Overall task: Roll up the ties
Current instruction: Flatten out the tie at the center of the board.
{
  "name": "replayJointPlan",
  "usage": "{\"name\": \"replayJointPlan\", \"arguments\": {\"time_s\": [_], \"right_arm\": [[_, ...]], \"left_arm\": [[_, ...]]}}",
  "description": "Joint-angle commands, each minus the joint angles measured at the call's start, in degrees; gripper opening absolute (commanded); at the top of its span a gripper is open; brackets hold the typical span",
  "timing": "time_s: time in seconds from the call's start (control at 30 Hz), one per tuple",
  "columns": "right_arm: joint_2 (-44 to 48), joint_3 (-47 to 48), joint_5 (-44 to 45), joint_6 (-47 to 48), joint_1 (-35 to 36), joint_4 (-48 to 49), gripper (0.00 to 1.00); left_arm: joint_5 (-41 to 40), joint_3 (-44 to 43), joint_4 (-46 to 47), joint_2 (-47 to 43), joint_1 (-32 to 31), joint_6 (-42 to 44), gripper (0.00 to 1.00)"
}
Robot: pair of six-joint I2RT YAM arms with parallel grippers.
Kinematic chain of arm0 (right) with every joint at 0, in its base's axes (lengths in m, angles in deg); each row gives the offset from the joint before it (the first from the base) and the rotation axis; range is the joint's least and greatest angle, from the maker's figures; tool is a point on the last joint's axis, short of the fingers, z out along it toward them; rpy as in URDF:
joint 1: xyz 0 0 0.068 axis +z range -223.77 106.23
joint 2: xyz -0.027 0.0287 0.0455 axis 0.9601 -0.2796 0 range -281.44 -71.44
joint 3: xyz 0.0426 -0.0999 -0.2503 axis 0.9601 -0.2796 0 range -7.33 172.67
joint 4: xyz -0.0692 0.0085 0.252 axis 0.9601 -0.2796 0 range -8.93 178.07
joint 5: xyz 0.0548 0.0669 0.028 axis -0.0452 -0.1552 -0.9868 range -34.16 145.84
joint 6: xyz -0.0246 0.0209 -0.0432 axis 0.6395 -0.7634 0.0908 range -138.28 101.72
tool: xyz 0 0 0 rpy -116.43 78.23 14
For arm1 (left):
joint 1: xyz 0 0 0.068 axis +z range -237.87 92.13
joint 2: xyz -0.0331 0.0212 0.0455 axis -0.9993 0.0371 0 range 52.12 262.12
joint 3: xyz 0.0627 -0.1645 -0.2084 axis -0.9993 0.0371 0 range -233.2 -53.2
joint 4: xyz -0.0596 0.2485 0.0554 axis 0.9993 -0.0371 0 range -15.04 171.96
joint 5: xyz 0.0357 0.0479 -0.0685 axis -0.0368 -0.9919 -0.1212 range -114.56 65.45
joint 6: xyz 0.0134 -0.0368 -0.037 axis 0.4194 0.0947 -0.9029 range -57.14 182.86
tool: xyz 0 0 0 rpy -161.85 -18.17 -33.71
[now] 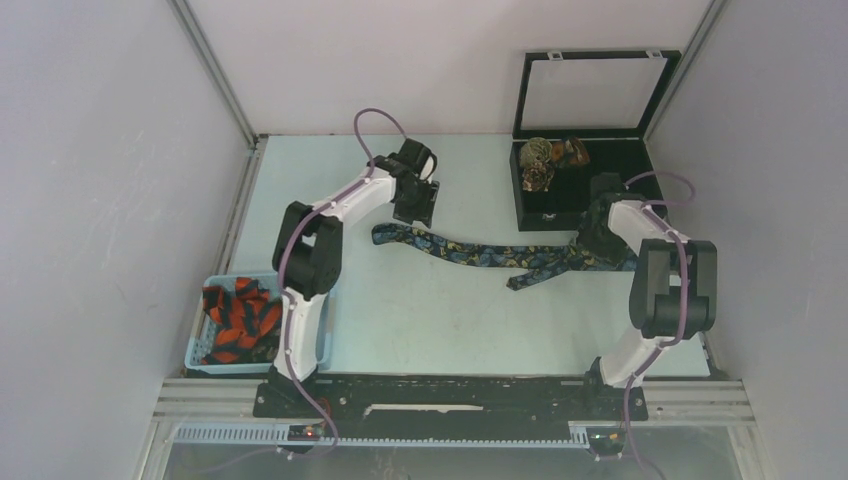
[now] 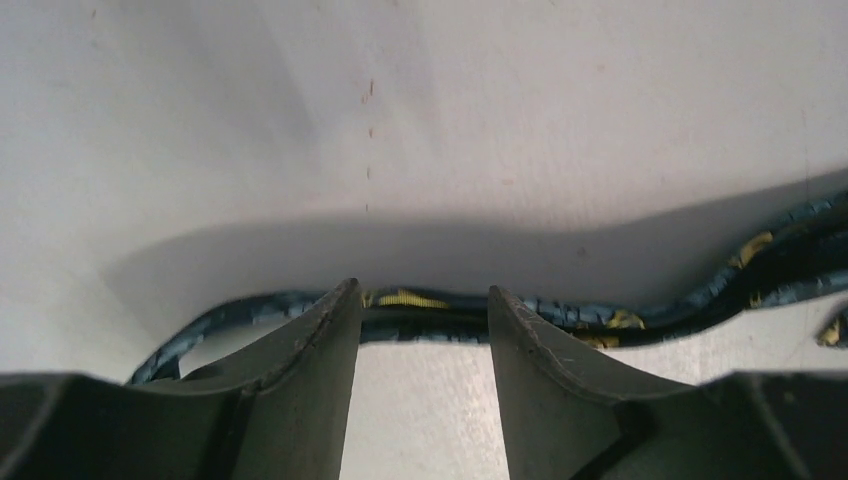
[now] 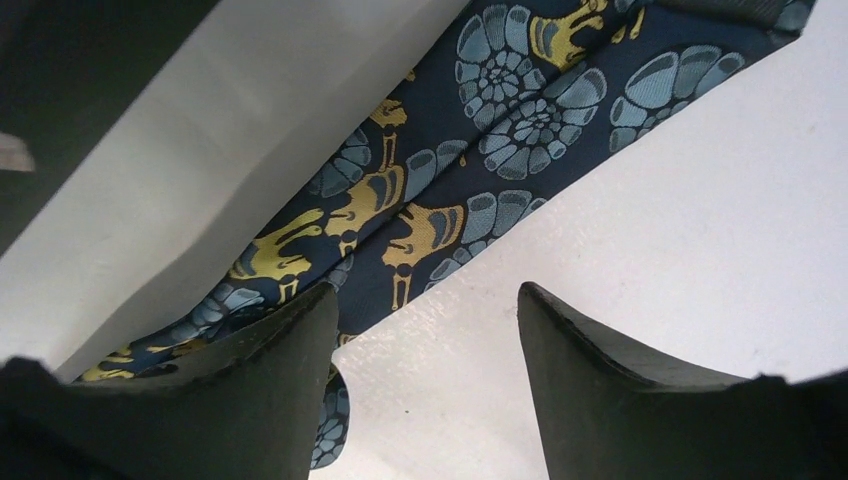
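Note:
A dark navy tie (image 1: pixel 480 254) with yellow and blue figures lies unrolled across the middle of the table, folded back on itself near its right end. My left gripper (image 1: pixel 415 212) is open just above the tie's left end; in the left wrist view the tie's edge (image 2: pixel 420 312) runs across right at the fingertips. My right gripper (image 1: pixel 590 240) is open over the tie's right end; in the right wrist view the tie (image 3: pixel 440 190) lies under the left finger (image 3: pixel 270 380). Several orange-red and black ties (image 1: pixel 238 320) fill a blue basket.
The blue basket (image 1: pixel 325 345) sits at the near left beside the left arm. An open black case (image 1: pixel 585 205) at the far right holds rolled coils (image 1: pixel 540 160), its lid upright. Enclosure walls stand on both sides and at the back.

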Motion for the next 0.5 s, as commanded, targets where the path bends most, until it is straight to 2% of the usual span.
{"name": "replayJointPlan", "arguments": {"time_s": [0.0,0.23,0.47], "right_arm": [[-2.0,-1.5,-0.9,1.1,-0.5,2.7,0.68],[-5.5,-2.5,-3.3,0.9,-2.2,4.3,0.65],[-6.5,-2.6,-3.6,-0.1,-2.6,3.3,0.63]], "left_arm": [[-1.4,-9.1,-8.0,6.4,-0.3,1.6,0.56],[-2.5,-10.4,-10.6,10.4,1.5,1.0,0.55],[-1.1,-8.0,-12.4,10.6,4.0,0.8,0.47]]}}
